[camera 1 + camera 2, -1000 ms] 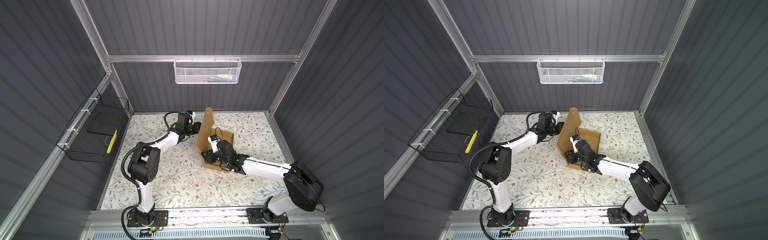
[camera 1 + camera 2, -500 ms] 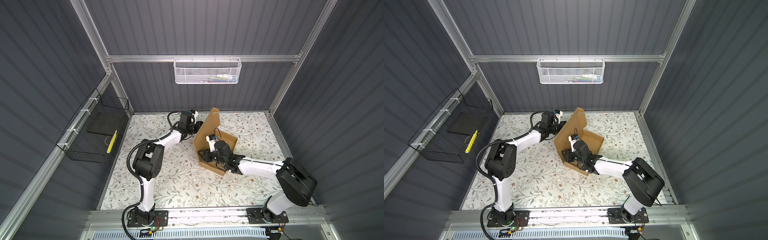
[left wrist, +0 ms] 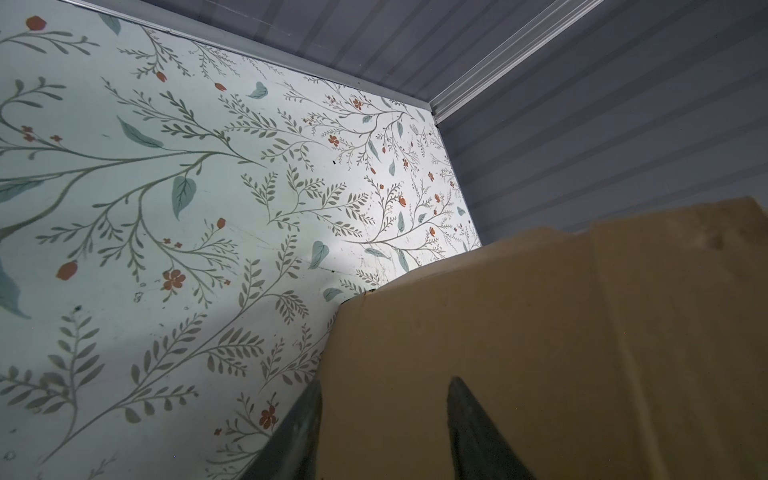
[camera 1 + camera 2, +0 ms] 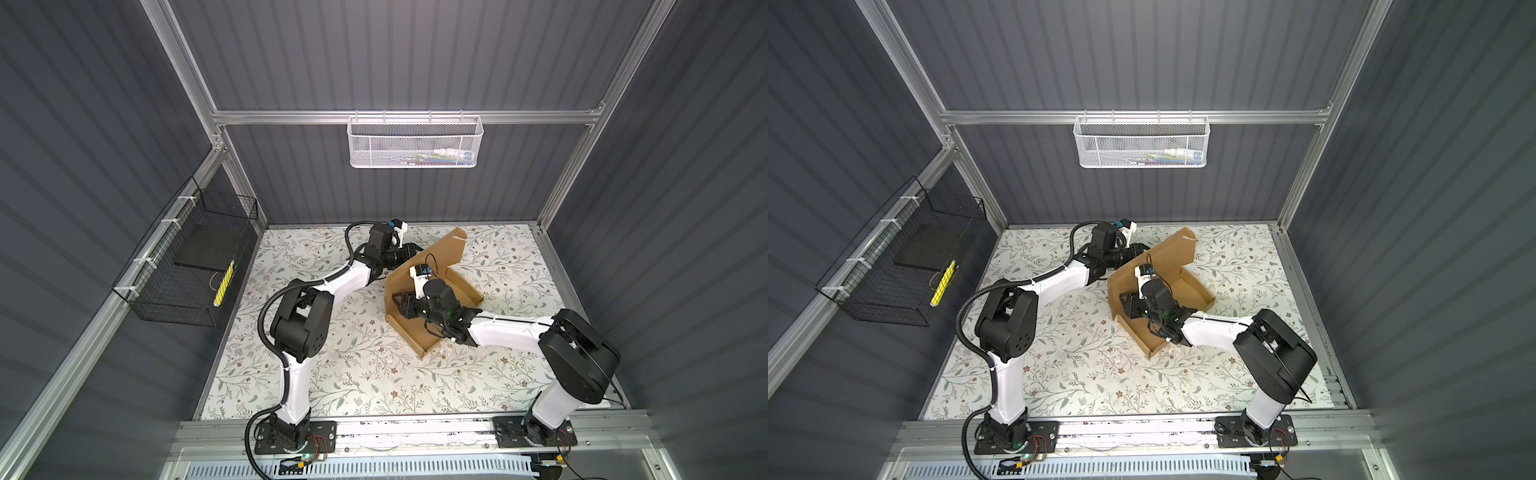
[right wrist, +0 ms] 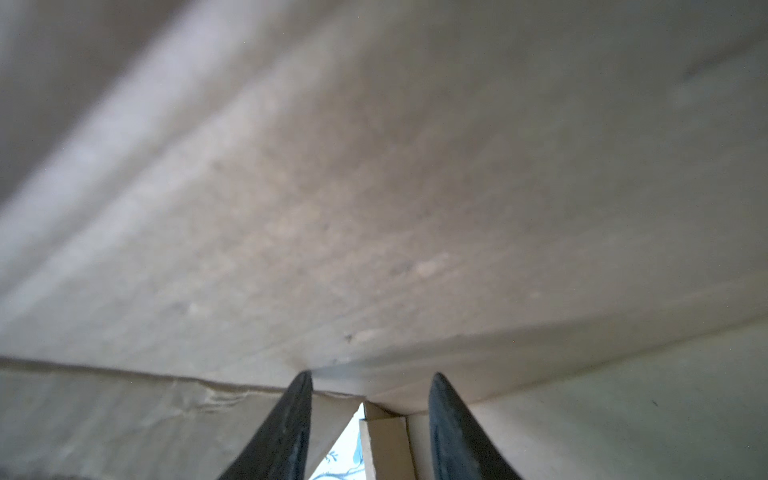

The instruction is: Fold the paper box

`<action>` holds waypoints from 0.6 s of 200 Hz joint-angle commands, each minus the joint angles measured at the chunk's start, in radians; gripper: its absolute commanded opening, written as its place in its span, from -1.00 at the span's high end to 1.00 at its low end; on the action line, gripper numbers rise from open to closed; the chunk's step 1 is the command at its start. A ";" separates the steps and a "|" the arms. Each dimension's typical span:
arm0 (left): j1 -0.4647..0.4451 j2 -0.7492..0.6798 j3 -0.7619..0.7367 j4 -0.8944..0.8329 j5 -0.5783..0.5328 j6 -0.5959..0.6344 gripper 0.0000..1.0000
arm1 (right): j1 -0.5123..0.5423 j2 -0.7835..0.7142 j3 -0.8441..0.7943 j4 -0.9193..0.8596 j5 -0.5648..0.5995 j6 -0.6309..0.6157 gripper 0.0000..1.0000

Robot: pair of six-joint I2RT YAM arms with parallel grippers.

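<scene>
Spanning grey booth [image 4: 415, 62], seemingly scuffed tabletop [image 4: 374, 386]

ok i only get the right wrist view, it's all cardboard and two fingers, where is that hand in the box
observer: In both top views the right hand is inside the box, in the corner on the side toward the left arm.
operator: is the lid shut or up
observer: Up. The lid stands raised and leans over the open box and the right hand.
operator: and the other arm
observer: The left hand is behind the lid, at its outer face. In the left wrist view its fingers are apart.
</scene>
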State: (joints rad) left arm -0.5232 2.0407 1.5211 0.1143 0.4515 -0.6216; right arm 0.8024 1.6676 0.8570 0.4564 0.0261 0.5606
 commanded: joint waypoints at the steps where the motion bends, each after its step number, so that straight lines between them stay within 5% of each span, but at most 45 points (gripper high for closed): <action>1: 0.000 -0.010 0.026 0.001 0.024 0.013 0.01 | 0.006 0.008 0.024 0.042 0.042 0.004 0.05; 120: 0.081 -0.214 -0.146 -0.136 -0.157 0.172 -0.03 | 0.004 -0.144 -0.095 -0.003 0.125 -0.024 0.04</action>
State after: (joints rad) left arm -0.4603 1.8889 1.4448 0.0341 0.3664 -0.5190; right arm 0.8024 1.5555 0.7868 0.4717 0.1177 0.5522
